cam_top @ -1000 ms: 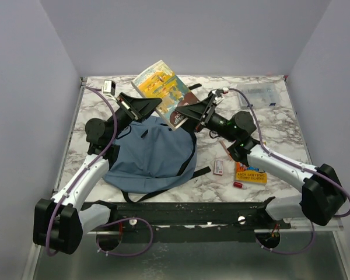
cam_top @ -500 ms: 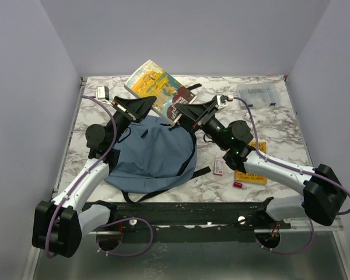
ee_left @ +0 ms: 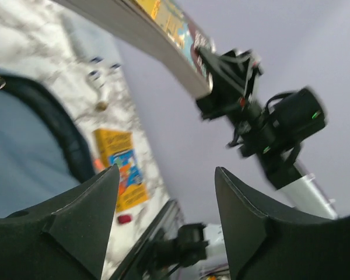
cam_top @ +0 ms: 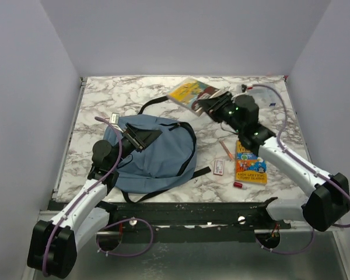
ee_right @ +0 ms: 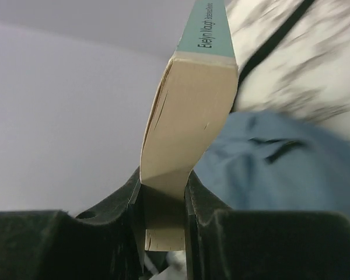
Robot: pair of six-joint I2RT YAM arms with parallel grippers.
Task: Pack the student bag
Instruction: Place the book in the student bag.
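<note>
The student bag (cam_top: 163, 154) lies slate-blue and flat at the table's middle left; its fabric also shows in the right wrist view (ee_right: 280, 175). My left gripper (cam_top: 141, 139) hovers over the bag's upper left part, open, with nothing between its fingers (ee_left: 166, 170). My right gripper (cam_top: 205, 105) is at the back right, shut on a yellow-covered paperback book (cam_top: 189, 93) that it holds off the table, past the bag's far edge. In the right wrist view the book (ee_right: 192, 116) stands spine-up, pinched at its lower page edge by my right gripper (ee_right: 163, 204).
A yellow-and-blue booklet (cam_top: 251, 166), a small red-and-white card (cam_top: 219, 168), a small red piece (cam_top: 238, 185) and an orange pencil (cam_top: 224, 149) lie right of the bag. A clear plastic box (cam_top: 261, 93) sits at the back right. A black strap (cam_top: 154, 104) trails behind the bag.
The left gripper let go of the book, opened and drew back down over the bag. The right gripper closed on the book and carried it right, toward the back.
</note>
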